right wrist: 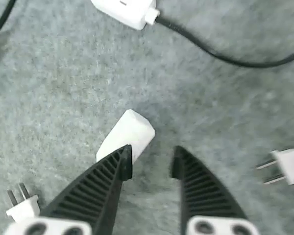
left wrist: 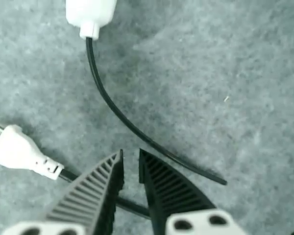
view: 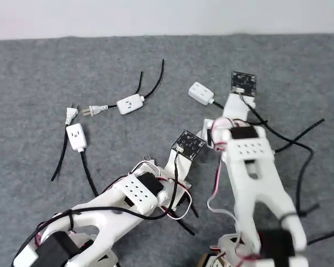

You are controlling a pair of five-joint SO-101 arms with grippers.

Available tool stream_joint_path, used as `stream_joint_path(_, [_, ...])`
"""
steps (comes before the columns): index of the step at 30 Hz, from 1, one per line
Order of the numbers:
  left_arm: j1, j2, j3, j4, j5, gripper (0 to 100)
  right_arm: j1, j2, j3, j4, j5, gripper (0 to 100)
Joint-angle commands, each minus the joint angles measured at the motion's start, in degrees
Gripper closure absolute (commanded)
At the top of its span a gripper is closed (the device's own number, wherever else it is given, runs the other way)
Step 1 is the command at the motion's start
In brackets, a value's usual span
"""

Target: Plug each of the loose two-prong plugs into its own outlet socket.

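Black ribbed fingers (right wrist: 103,196) of the right gripper (right wrist: 151,164) stand moderately apart with bare carpet between them. A white outlet socket (right wrist: 130,132) lies just beside one fingertip, outside the jaws, with its near end hidden under that finger. A near plug (right wrist: 23,208) sits close to the same finger, and a far plug (right wrist: 286,166) lies beyond the other finger. Farther out is a corded socket (right wrist: 125,10).

The left gripper (left wrist: 131,166) has its jaws at a narrow slit and holds nothing. A plug cord (left wrist: 127,205) passes beneath its fingers from a white plug (left wrist: 19,152) just beside them. Ahead, a curved cord (left wrist: 117,115) runs from a socket end (left wrist: 90,14) to a free tip.

Seen from above, taking the middle of the grey carpet (view: 300,67) as centre, a lone socket (view: 201,93) lies at 1 o'clock beside the right arm (view: 250,167), which covers its cord. At 11 o'clock sits a middle socket (view: 129,104), and a middle plug (view: 96,110) beside it has its prongs pointing away. At 9 o'clock an outer socket (view: 76,136) lies just beside an outer plug (view: 71,115). The left arm (view: 133,194) overlies cords at 6 to 7 o'clock.
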Motion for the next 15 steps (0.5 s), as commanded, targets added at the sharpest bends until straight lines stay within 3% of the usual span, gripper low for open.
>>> stream_joint_path(1, [0.35,-2.11,-0.22,-1.14,0.53,95,-0.84,4.88,-6.77,1.54,-4.31,76.7])
stream_joint_path(15, [0.26,-6.86,1.71,-1.05,0.79,95,-6.64,17.36,-16.26,0.75,-8.35,76.1])
